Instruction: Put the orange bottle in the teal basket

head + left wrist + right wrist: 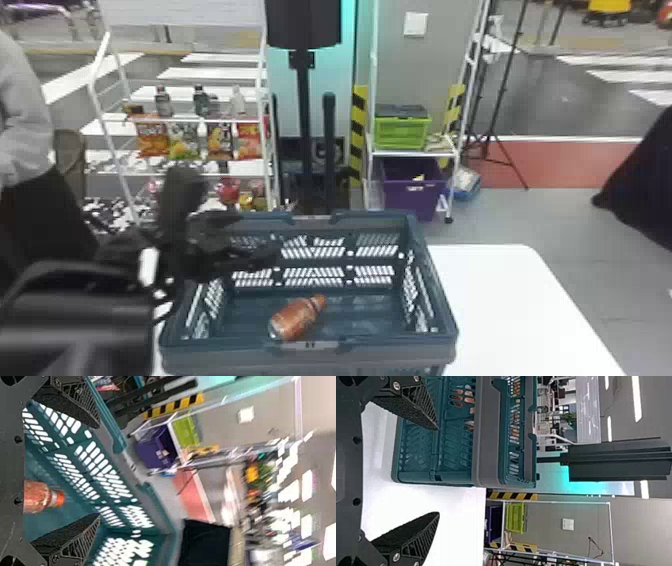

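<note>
Bottle in the basket: draw the left pincer out cleanly.
The left pincer [98, 471] is spread, with nothing between its fingers, by the far left corner of the basket [390, 350]. It looks best to raise it straight up before swinging it aside, fingers kept apart, so that neither tip hooks the slotted wall or drags the rim. The orange bottle [295, 320] lies on its side on the basket floor, near the middle of the front edge, neck towards the far right corner; it needs no second grip, though a bump to the basket could set it rolling. To the right, over the desk [510, 310] and by the basket's outer wall, the right pincer [438, 471] is also spread and empty; it can simply wait there, clear of the rim.
</note>
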